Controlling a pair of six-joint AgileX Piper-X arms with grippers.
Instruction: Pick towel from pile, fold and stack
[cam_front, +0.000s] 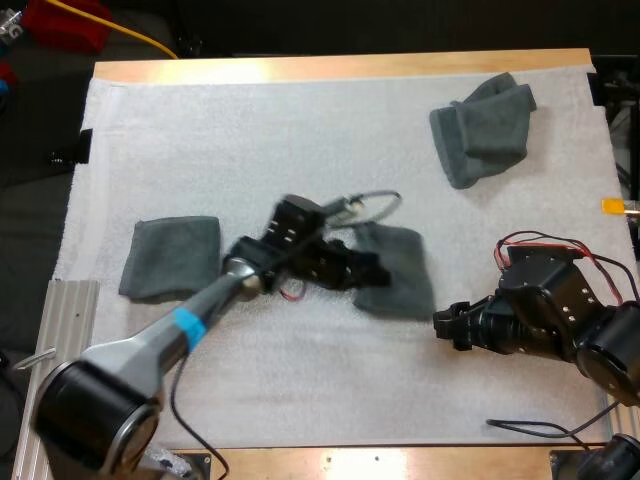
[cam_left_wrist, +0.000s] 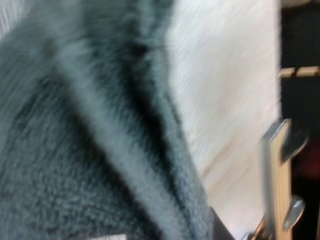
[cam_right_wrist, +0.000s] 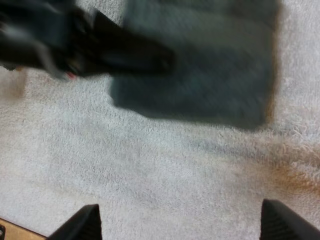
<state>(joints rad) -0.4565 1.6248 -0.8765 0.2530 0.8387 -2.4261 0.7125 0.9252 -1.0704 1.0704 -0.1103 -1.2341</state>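
A dark grey-green towel (cam_front: 405, 275) hangs above the middle of the white mat (cam_front: 300, 130), its left edge in my left gripper (cam_front: 372, 272), which is shut on it. In the left wrist view the towel (cam_left_wrist: 75, 150) is very close, with a thick fold running across it. In the right wrist view the same towel (cam_right_wrist: 210, 75) casts a shadow on the mat, and the left gripper (cam_right_wrist: 150, 55) reaches over its edge. My right gripper (cam_front: 445, 325) hovers just right of and nearer than the towel, open (cam_right_wrist: 182, 225) over bare mat.
A folded towel (cam_front: 170, 257) lies flat at the mat's left. A crumpled towel (cam_front: 485, 125) sits at the far right of the mat. The wooden table edge (cam_front: 330, 68) runs along the far side.
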